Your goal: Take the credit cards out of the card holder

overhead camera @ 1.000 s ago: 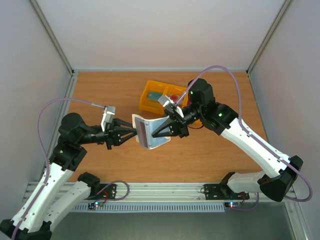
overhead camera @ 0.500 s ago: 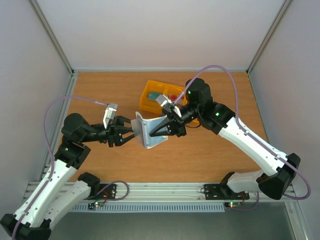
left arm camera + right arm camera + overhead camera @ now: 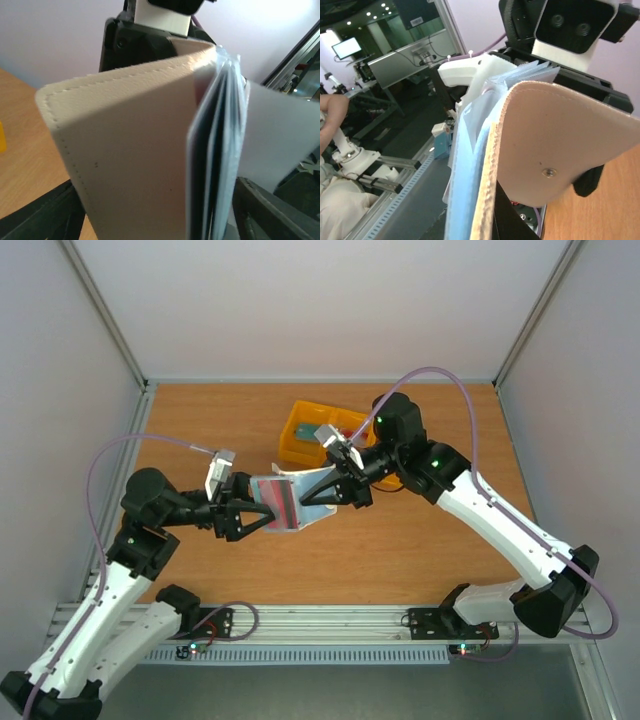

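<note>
Top external: cream holder (image 3: 268, 498), apparently splayed

Top view: bright, even, diffuse light over the bench (image 3: 200, 420); only faint soft shadows near its centre, focus sharp to the corners. Left wrist view: card holder (image 3: 125, 150) very close and soft-focused, its cream cover partly shaded, background overexposed at upper right. Right wrist view: holder's near edge blurred; background dim, with small ceiling lights (image 3: 380, 7)
</note>
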Tool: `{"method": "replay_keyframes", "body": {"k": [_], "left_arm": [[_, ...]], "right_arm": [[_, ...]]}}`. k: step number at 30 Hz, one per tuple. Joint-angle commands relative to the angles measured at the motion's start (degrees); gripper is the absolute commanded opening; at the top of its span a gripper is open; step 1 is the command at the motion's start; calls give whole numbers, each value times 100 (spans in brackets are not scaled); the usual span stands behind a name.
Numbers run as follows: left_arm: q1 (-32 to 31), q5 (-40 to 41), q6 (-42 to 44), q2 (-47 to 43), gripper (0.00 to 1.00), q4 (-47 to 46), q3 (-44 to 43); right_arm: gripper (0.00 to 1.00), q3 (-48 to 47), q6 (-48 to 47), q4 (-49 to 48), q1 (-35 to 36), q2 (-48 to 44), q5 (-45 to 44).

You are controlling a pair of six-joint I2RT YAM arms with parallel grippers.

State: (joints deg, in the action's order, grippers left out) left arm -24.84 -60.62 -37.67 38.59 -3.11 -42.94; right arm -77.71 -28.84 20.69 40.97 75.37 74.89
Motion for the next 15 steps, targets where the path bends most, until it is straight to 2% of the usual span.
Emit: {"method": "replay_keyframes", "body": {"k": [1,3,6,11,13,15], "left_arm": [[-59,-490,715,-149,83,854,-340],[-19,-486,1283,-138,84,1289,-450],[-16,-446,1410,-102,82,1136,-502],[-14,-835,1013,100,84,130,-583],[-12,-986,889,194,89,89,-699],[-4,-980,775,265,89,191,-860]], "right_arm": [[1,-405,-402,515,-94,38,-254],[1,-537,-498,723,-96,-69,-70],[1,-543,-513,761,-94,-252,143],[1,-592,-659,976,-90,-265,394],[1,-718,-928,1269,-89,-267,548],[1,-906,-1245,1665,-98,-285,702]]}}
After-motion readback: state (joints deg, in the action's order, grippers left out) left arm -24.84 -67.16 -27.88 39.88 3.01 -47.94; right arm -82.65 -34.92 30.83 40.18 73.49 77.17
